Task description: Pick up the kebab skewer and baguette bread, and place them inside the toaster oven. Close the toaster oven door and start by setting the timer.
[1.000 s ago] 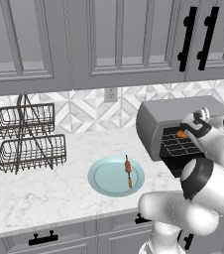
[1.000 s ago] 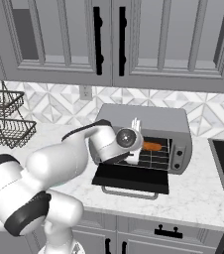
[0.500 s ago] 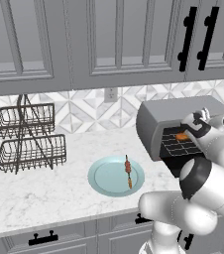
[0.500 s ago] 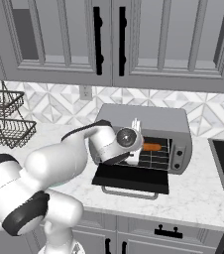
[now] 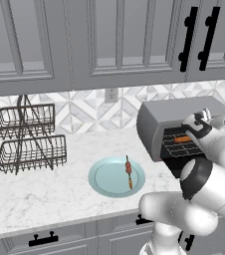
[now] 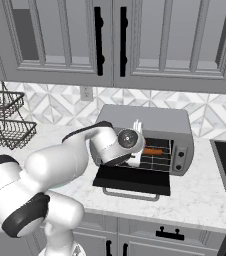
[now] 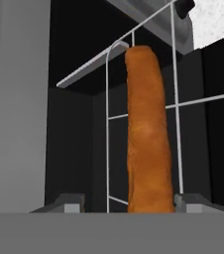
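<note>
Inside the grey toaster oven (image 6: 147,131) I've let the orange-brown baguette (image 7: 146,139) go onto the rack, gripper (image 7: 125,202) jaws parted around it; next I'd back out for the reddish-chunked kebab skewer (image 5: 128,172) on the pale blue plate (image 5: 104,180).

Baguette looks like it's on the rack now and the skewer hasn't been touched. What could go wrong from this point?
1. The gripper sits at the baguette bread with a finger on each side; pulling back crookedly could drag the loaf off the wire rack.
2. The toaster oven door lies folded down under the arm, so a low retreat could knock it.
3. The kebab skewer is thin and flat on the pale blue plate, making a slipped grasp likely.
</note>
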Motion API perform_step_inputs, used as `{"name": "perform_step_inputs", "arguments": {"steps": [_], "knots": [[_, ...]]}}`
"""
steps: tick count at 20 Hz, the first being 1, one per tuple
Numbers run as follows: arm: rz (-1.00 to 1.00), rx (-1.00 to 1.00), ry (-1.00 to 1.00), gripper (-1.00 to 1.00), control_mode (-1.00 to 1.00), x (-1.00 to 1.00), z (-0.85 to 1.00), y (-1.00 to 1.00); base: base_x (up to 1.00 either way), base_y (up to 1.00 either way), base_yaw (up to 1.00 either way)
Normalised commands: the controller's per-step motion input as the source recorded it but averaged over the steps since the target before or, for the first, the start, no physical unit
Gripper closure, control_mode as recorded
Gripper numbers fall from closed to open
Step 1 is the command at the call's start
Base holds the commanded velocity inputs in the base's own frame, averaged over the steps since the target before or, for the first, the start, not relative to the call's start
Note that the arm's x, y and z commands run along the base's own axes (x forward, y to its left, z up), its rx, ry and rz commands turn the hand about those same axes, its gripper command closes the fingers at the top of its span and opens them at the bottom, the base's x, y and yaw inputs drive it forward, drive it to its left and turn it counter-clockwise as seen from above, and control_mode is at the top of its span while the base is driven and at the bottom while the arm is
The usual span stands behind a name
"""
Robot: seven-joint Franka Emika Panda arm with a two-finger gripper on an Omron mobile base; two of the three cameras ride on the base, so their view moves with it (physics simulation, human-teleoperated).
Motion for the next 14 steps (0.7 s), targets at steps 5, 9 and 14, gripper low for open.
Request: {"name": "perform_step_inputs", "arguments": {"steps": [5,9,14], "knots": [[0.0,0.0,0.07,-1.0,-1.0,-0.19,0.07,-0.1,0.0,0.0,0.0],[0.0,0.0,0.07,-1.0,-1.0,-0.47,0.08,-0.13,0.0,0.0,0.0],[0.0,0.0,0.05,-1.0,-1.0,-0.56,0.3,-0.19,0.0,0.0,0.0]]}}
